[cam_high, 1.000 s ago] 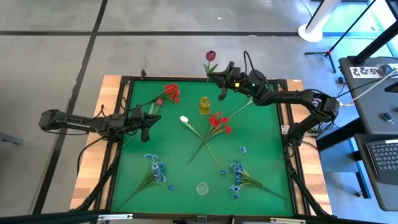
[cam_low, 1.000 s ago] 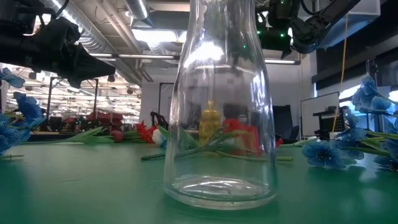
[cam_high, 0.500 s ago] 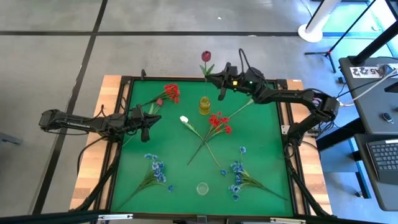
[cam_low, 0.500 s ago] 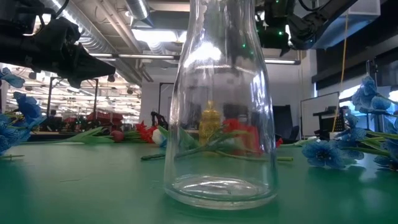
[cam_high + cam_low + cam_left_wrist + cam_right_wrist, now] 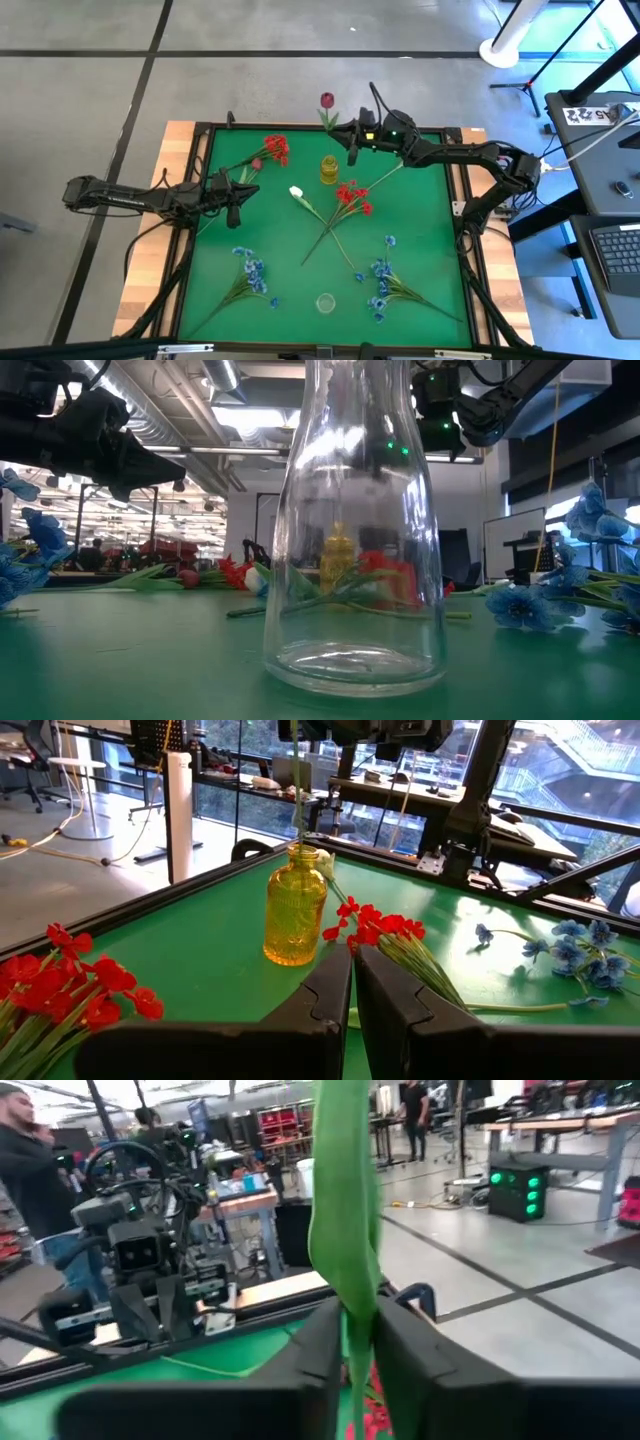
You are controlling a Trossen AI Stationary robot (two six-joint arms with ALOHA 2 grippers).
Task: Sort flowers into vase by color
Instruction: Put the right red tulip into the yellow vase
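My right gripper (image 5: 352, 143) is at the far edge of the table, above the yellow vase (image 5: 329, 170), and is opening around a flower with a dark maroon bud (image 5: 326, 100). The stem (image 5: 297, 780) runs down into the vase's mouth. My left gripper (image 5: 240, 193) is shut and hovers over the left part of the mat, holding nothing. Lying on the mat are red flowers (image 5: 275, 148), another red bunch (image 5: 352, 195), a white bud (image 5: 296, 191) and blue sprays (image 5: 250, 268) (image 5: 382, 282). A clear glass vase (image 5: 325, 302) stands near the near edge. My right gripper has the maroon flower between its two opening fingers at the green leaf and stem (image 5: 345, 1230), below the bud. The fingers come in roughly level from the table's right and lie across the stem. The flower stands upright, its lower end inside the yellow vase (image 5: 295, 910).
The clear vase (image 5: 355, 530) fills the low view, with the yellow vase (image 5: 337, 560) behind it. A raised black frame (image 5: 200, 130) borders the green mat. There is bare mat between the flower groups. People and workbenches show in the room beyond the table.
My right gripper has come down and moved slightly toward the table's left, and is now opening around the stem. The maroon flower has gone down with it, staying upright over the yellow vase.
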